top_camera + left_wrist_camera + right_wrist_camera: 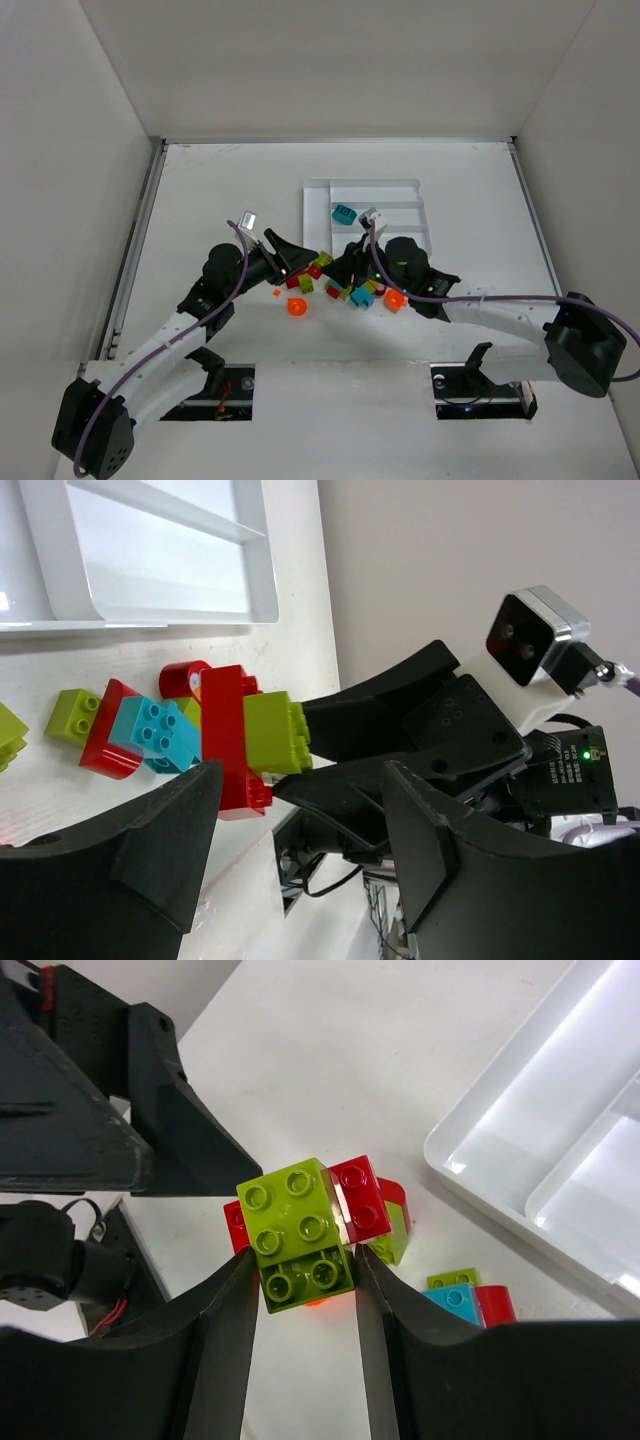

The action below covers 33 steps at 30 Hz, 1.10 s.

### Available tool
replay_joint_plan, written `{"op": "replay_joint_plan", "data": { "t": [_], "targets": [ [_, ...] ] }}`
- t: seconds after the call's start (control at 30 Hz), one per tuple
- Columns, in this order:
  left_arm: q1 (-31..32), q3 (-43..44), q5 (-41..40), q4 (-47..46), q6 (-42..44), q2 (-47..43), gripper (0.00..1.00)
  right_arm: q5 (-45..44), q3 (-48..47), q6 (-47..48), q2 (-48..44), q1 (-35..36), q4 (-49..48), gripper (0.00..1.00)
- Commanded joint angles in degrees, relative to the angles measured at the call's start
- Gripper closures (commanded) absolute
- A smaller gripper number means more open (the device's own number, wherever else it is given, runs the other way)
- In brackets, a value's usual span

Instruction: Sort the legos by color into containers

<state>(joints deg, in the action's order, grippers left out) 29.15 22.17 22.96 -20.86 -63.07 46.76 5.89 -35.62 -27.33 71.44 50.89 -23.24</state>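
My right gripper [305, 1265] is shut on a yellow-green lego [297, 1228] with a red lego [361, 1196] stuck to its side, held above the table. In the top view it [340, 268] is just in front of the white tray [318, 215]. My left gripper [300, 780] is open, its fingers still short of the right gripper's tip. The held yellow-green lego [276, 732] and the red lego [226, 735] sit just beyond its fingertips. In the top view the left gripper [300, 256] faces the right one. A teal lego [344, 213] lies in the tray.
Loose legos lie in front of the tray: red, teal and yellow-green ones [360, 293], a round orange one [296, 307], another orange one [394, 298] and a tiny orange one [277, 292]. White walls stand on three sides of the table.
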Motion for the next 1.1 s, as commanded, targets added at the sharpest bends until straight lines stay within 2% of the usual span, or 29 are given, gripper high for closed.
{"op": "replay_joint_plan", "data": {
  "t": [0.0, 0.13, 0.3, 0.47, 0.6, 0.9, 1.07],
  "targets": [
    [0.3, -0.3, -2.1, -3.1, 2.5, -0.4, 0.39, -0.8, -1.6, -2.5, 0.7, -0.4, -4.7, 0.84],
    [0.2, -2.0, -6.2, -3.0, 3.2, -2.5, 0.41, -0.8, -2.4, -4.5, 1.3, -1.7, -4.5, 0.84],
    [3.0, -2.8, -10.6, -3.0, 4.8, -2.5, 0.44, -0.9, -2.9, -6.7, 2.1, -2.9, -4.7, 0.84],
    [5.3, -2.5, -12.6, -3.9, 5.6, -0.4, 0.45, -0.5, -3.2, -8.4, 2.9, -3.5, -5.3, 0.84],
    [6.0, -2.0, -13.3, -5.3, 6.0, 1.1, 0.50, -0.7, -3.3, -9.1, 3.3, -3.4, -5.8, 0.84],
    [6.8, -2.0, -14.8, -9.2, 5.9, 3.9, 0.63, 0.8, -2.4, -10.5, 2.7, -3.5, -7.4, 0.84],
    [7.5, -1.7, -15.0, -9.8, 6.3, 5.5, 0.84, 1.1, -1.9, -11.1, 1.8, -3.6, -7.9, 0.84]
  ]
}}
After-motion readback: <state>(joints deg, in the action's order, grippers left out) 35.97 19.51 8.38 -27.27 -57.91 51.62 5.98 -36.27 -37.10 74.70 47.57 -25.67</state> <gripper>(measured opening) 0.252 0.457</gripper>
